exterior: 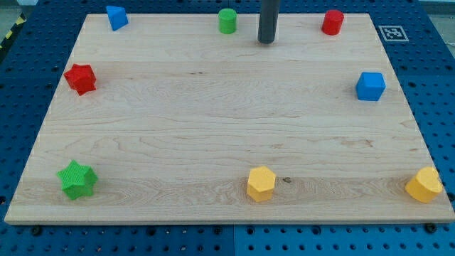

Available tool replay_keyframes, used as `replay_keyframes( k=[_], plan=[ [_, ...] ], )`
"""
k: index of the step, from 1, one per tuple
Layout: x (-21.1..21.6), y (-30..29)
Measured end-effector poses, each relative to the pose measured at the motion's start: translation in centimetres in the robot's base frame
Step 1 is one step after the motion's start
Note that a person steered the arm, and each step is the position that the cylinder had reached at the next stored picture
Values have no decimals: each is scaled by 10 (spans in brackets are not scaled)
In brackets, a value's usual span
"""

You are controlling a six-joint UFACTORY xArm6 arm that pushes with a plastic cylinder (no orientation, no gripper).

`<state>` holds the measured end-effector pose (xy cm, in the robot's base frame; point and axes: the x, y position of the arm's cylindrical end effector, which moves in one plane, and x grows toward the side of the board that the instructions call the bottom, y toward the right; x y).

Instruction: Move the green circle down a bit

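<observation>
The green circle [227,20], a small upright cylinder, stands near the top edge of the wooden board [213,128], a little left of centre. My tip [266,41] is the lower end of a dark rod coming in from the view's top. It rests on the board just right of the green circle and slightly below it, apart from it by a small gap.
A blue block [116,17] is at the top left, a red cylinder [332,22] at the top right, a blue cube [370,86] at the right, a red star [80,78] at the left, a green star [77,179] at the bottom left, and two yellow blocks [261,183] [424,185] along the bottom.
</observation>
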<state>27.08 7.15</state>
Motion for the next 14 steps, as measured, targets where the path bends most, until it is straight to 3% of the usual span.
replay_keyframes(
  k=[6, 8, 9, 11, 14],
  plan=[
    [-1, 11],
    [31, -61],
    [13, -118],
    [-70, -159],
    [-69, -62]
  ],
)
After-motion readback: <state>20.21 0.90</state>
